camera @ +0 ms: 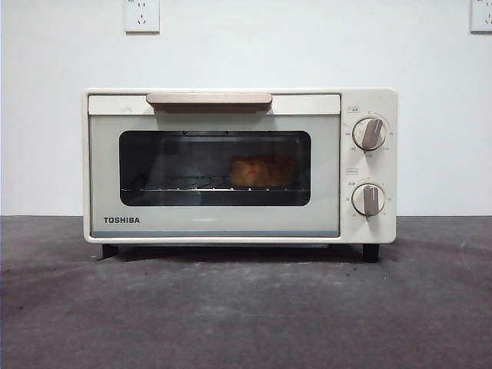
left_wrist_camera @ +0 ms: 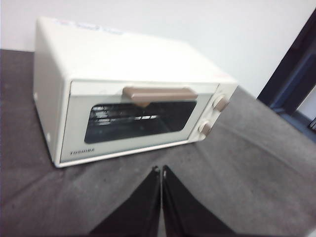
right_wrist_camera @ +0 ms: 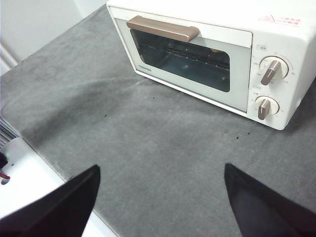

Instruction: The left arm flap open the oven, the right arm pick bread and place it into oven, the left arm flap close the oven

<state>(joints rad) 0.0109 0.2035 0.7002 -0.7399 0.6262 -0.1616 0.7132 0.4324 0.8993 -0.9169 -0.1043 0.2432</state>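
Both grippers hang clear of the shut oven [camera: 231,184], bread [camera: 260,171] inside.

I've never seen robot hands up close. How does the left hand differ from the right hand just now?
The left hand has its two black jaws pressed together into a point; the right hand has its jaws spread wide apart. The left hand faces the cream-white toaster oven at its window side, the right hand at its knob side. Both hold nothing, hang above the grey table, and sit back from the closed oven.
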